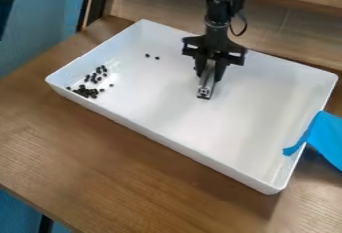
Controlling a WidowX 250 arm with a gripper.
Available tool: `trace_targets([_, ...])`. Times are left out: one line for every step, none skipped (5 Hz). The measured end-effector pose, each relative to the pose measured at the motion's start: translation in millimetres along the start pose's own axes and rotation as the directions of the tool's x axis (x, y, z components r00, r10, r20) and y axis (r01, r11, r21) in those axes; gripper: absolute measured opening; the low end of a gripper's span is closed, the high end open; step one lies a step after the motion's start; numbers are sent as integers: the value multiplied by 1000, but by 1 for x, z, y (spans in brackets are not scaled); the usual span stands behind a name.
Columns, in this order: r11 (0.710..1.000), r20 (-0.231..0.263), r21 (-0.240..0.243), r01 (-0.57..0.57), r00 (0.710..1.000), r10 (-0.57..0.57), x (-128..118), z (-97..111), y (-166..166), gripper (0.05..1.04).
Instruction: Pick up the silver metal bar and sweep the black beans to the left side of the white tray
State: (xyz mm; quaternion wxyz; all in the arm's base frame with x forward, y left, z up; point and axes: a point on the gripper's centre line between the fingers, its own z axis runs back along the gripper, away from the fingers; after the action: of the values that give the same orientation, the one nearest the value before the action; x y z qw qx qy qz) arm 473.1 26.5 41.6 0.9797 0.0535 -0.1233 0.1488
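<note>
Over the middle of the white tray (179,146), the gripper (209,75) hangs with its fingers pinching a metal bar (205,90); whether the bar touches the tray floor, I can't tell. Black beads (85,92) lie mostly clustered in the tray's left corner, and a blue cloth (328,136) drapes over its right side.

tray (175,113) on table (100,152), pellets (87,93) inside left, cloth (328,136) over right rim
</note>
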Motion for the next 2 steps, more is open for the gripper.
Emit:
trace_targets([1000,-7,7,-6,1000,6,3,-2,2,386])
trace_targets([1000,-8,13,-19,1000,19,7,-4,17,386])
